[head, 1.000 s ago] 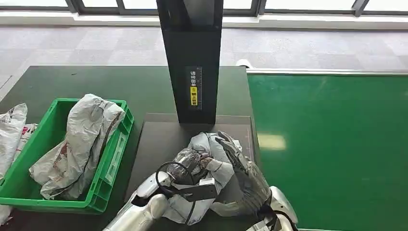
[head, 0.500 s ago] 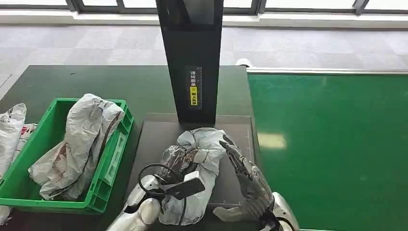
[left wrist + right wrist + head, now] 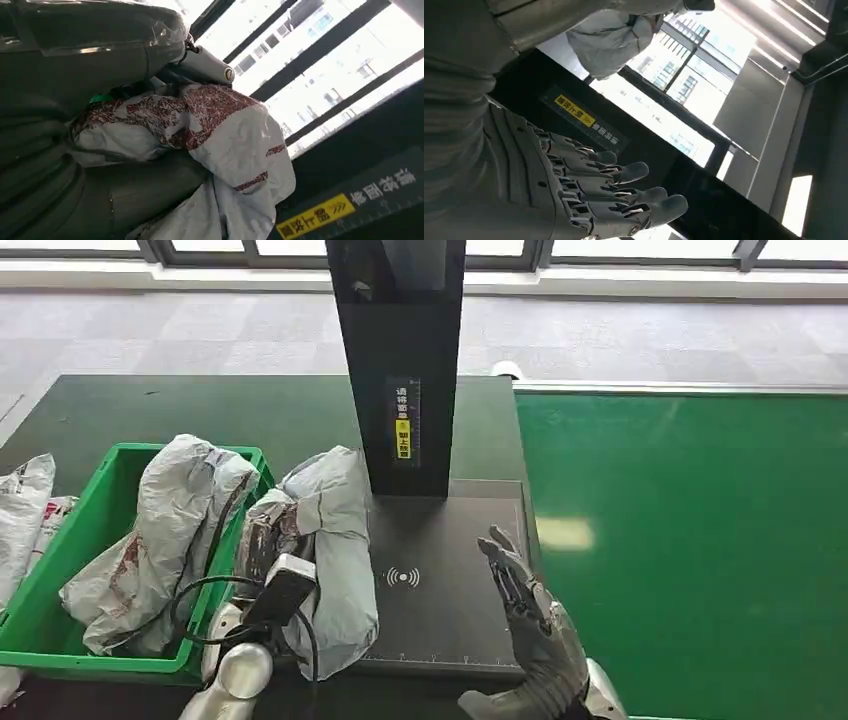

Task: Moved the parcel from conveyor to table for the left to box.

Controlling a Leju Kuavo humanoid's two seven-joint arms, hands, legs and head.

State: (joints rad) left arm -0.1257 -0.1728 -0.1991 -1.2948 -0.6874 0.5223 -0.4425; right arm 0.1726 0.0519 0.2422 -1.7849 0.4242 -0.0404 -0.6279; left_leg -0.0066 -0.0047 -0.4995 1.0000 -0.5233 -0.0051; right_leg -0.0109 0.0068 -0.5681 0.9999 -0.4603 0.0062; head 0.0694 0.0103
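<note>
head: high, looking down on table (image 3: pixel 200 410) | wrists: close, upward | shared: black post (image 3: pixel 400 360)

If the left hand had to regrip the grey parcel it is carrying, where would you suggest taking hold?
Probably around its narrower upper half, from the robot's side. The grey parcel is a soft, crumpled bag, long end hanging, leaning by the green crate; the left hand holds it already.

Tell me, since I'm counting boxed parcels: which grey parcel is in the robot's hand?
The grey parcel beside the black post, held up by the left hand. The other parcel lies in the green crate.
</note>
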